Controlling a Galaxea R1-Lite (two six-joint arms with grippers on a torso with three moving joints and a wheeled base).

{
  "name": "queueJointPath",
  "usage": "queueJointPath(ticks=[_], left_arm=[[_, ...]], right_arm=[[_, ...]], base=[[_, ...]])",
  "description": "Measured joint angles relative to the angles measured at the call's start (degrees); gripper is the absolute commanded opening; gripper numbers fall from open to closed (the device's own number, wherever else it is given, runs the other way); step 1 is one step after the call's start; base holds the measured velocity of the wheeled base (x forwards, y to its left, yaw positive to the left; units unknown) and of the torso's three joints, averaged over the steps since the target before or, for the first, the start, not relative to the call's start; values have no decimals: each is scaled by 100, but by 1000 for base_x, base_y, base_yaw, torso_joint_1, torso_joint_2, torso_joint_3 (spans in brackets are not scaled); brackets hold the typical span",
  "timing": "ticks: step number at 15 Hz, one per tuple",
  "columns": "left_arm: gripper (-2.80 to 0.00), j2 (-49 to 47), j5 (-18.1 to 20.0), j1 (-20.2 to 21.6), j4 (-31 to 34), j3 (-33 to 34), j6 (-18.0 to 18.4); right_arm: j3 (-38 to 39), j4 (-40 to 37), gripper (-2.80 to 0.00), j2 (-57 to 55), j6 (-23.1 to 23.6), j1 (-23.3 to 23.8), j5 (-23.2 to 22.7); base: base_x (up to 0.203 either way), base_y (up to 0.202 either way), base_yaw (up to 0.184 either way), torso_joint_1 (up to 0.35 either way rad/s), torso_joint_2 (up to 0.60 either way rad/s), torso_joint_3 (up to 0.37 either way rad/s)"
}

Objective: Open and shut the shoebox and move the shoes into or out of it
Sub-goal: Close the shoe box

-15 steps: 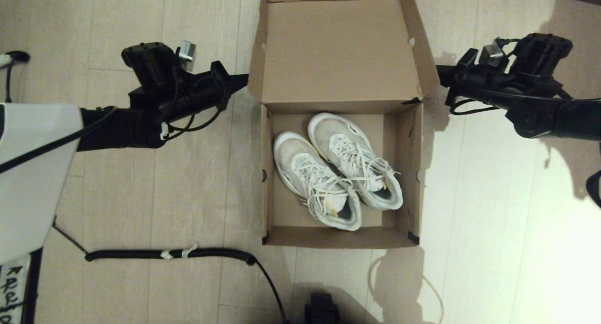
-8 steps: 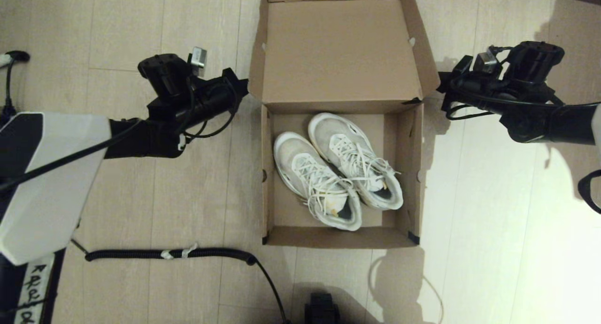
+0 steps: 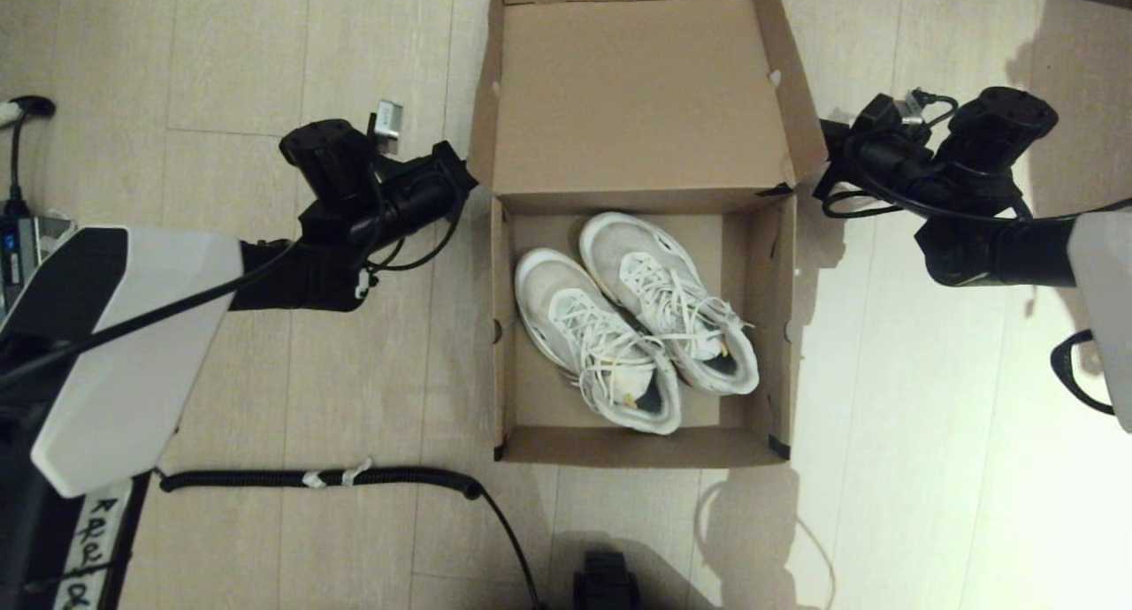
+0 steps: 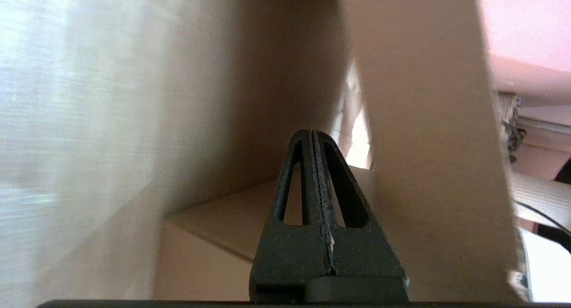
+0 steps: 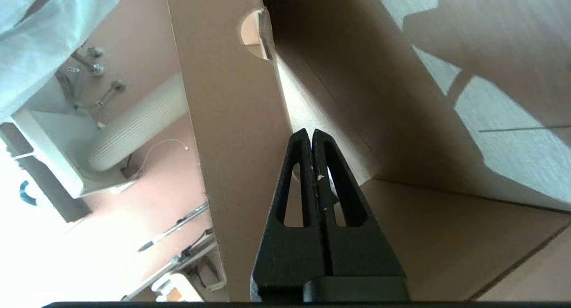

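The brown shoebox [image 3: 508, 389] lies open on the floor, its lid [image 3: 632, 97] folded back away from me. Both white sneakers [image 3: 637, 318] lie side by side inside, toes pointing away. My left gripper [image 3: 469, 179] is shut and empty, its tip against the lid's left side flap near the hinge corner. The left wrist view shows the tip of the left gripper [image 4: 312, 134] close to cardboard [image 4: 424, 120]. My right gripper [image 3: 820, 184] is shut and empty too, at the lid's right side flap. In the right wrist view the right gripper [image 5: 311, 133] points along that flap [image 5: 223, 120].
A coiled black cable [image 3: 318, 478] runs across the wooden floor at the front left of the box. A dark object [image 3: 607, 583] sits at the bottom edge, in front of the box. Another cable [image 3: 26, 108] lies far left.
Both grippers have slid nearer to me along the lid's side flaps, toward the hinge corners. The box and the sneakers have not moved.
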State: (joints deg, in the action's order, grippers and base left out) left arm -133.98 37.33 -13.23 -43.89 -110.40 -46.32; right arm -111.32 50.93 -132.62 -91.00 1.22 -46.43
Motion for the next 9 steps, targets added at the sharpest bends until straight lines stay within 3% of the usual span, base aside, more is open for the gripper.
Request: queueJointPath(ticks=[6, 9], left_arm=[[-280, -111, 7, -22, -77, -40, -52], [-280, -145, 7, -22, -430, -43, -279]], right_arm=[[-28, 43, -280, -227, -58, -131, -45], [-107, 100, -280, -332, -81, -135, -39]], base=[[0, 0, 0, 0, 0, 0], [0, 0, 0, 0, 0, 0]])
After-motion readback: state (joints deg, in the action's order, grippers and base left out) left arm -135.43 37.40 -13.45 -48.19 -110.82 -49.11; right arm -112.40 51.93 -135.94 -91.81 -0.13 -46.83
